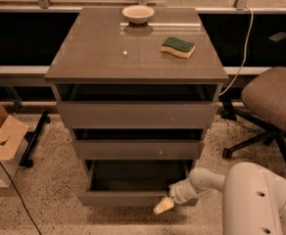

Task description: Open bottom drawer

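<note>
Nearest, at lower right, a white rounded robot arm reaches left. Its pale yellowish gripper sits at the front panel of the grey-brown, handleless bottom drawer, right of the panel's middle. Whether the gripper is open or closed cannot be told. The drawer, lowest in a grey-brown cabinet, stands pulled out with its dark inside showing. On the cabinet top lie a green-and-yellow sponge and, farther back, a small pale bowl.
</note>
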